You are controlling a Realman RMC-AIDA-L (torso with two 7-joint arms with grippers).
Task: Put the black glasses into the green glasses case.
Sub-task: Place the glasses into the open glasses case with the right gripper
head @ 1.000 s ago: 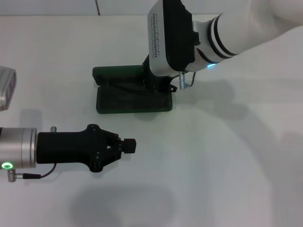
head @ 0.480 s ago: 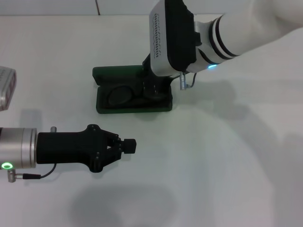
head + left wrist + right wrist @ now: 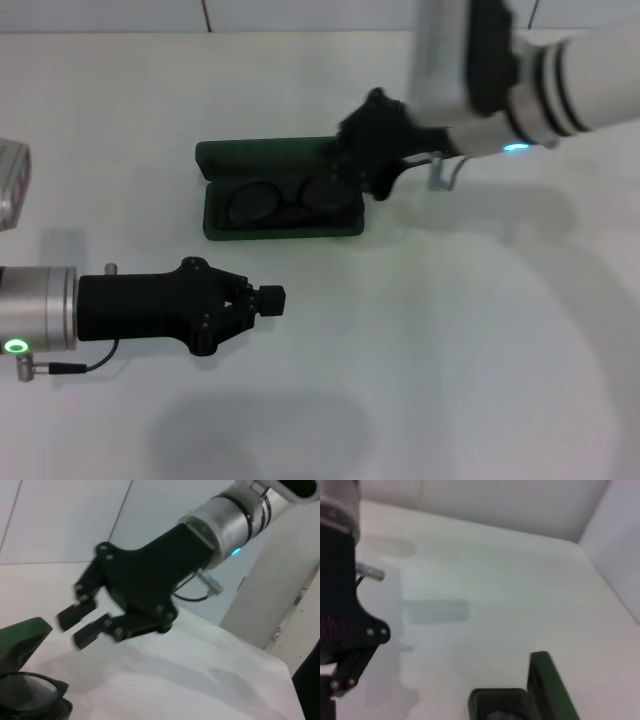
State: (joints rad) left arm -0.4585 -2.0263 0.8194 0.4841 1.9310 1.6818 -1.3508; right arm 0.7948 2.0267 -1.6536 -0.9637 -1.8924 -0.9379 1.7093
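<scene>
White tabletop (image 3: 430, 330) fills the scene, with pale wall panels behind it. Above the right end of the case, the right gripper (image 3: 352, 160), a black claw on a white and silver arm, hangs in the air. Seen from the left wrist camera, the same gripper (image 3: 82, 624) has its two block-shaped fingers (image 3: 74, 615) parted by a narrow gap, with nothing between them. Directly below and beside it lies the green glasses case (image 3: 281, 189), a dark green rounded-rectangular hard case, open, with its hinged lid standing up along the far edge. Inside the case's tray rest the black glasses (image 3: 288, 200), thin black frames with roundish lenses, lying lenses side by side along the length of the case. The left wrist camera catches one corner of the case (image 3: 22, 640) and one lens of the glasses (image 3: 27, 697).

Nearer the robot, well apart from the case, the left gripper (image 3: 272, 301) hovers low over the bare table on a black body with a silver cuff and a green light. Its fingertips meet at a small black block, closed on nothing. At the far left edge, a pale grey object (image 3: 10, 180) is partly visible.
</scene>
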